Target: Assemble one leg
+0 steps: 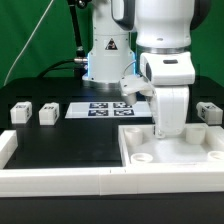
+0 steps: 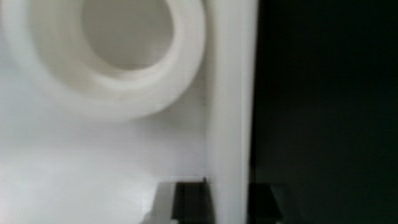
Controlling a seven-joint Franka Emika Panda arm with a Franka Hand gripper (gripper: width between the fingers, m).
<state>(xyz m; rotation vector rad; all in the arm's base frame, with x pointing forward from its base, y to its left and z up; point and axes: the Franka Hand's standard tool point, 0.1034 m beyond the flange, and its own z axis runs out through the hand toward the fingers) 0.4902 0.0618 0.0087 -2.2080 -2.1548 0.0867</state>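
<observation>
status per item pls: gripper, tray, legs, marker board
gripper: down at the tray, fingertips hidden, open or shut unclear
tray: on the table, no leg fitted
socket: empty
far-left leg: loose on the table, untouched
second leg: loose beside it, not touching it
right leg: loose on the table, clear of the gripper
marker board: flat on the table

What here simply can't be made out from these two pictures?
Exterior view: the gripper tips, hidden behind its own white body; open or shut is unclear.
Wrist view: the tray is blurred, its socket cut off by the edge.
Exterior view: tags on the legs are too small to read.
</observation>
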